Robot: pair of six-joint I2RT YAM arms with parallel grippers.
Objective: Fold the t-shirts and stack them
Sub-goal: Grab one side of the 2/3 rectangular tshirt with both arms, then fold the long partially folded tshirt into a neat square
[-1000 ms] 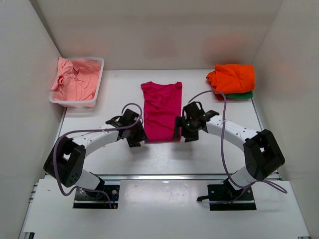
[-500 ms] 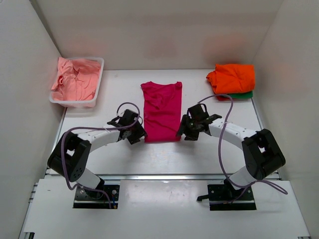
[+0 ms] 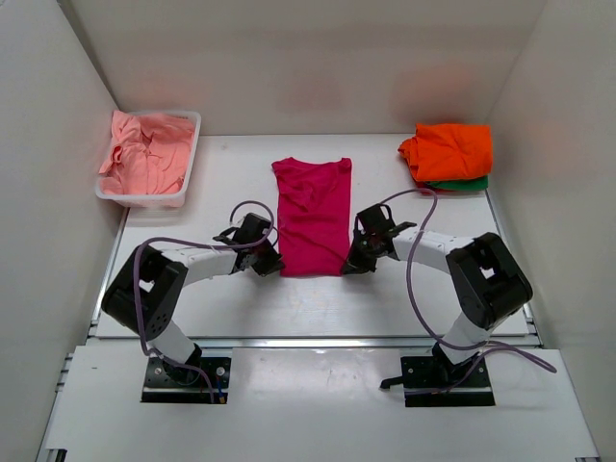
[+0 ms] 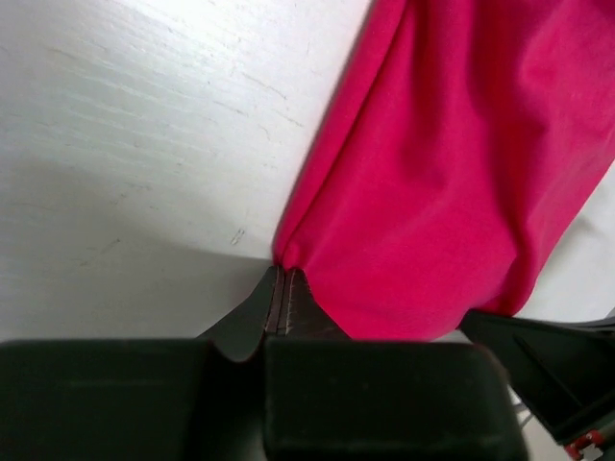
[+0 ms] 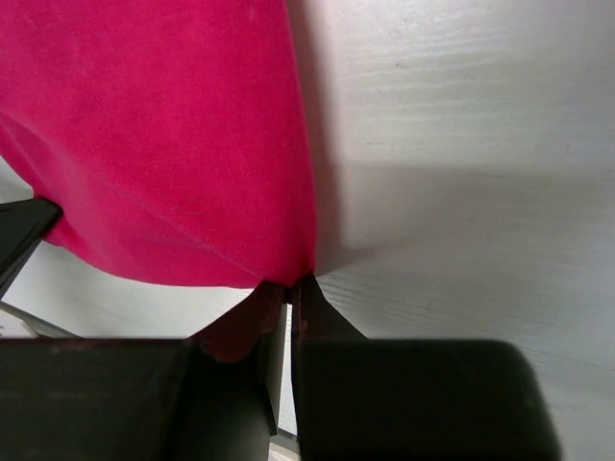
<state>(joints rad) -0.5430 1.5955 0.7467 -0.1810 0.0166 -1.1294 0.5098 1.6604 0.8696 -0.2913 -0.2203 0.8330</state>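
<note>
A magenta t-shirt [image 3: 313, 214] lies flat in the middle of the table, folded into a long strip with its hem towards me. My left gripper [image 3: 273, 268] is shut on the hem's near left corner [image 4: 290, 255]. My right gripper [image 3: 348, 267] is shut on the near right corner [image 5: 300, 274]. An orange t-shirt [image 3: 449, 150] lies folded on a green t-shirt [image 3: 466, 183] at the back right. Salmon pink t-shirts [image 3: 144, 154] are heaped in the tub at the back left.
The white plastic tub [image 3: 186, 183] stands against the left wall. White walls close in the table on the left, back and right. Purple cables loop over both arms.
Both grippers have dropped onto the magenta t-shirt's near corners and shut on them. They stood open above the hem one second ago.
</note>
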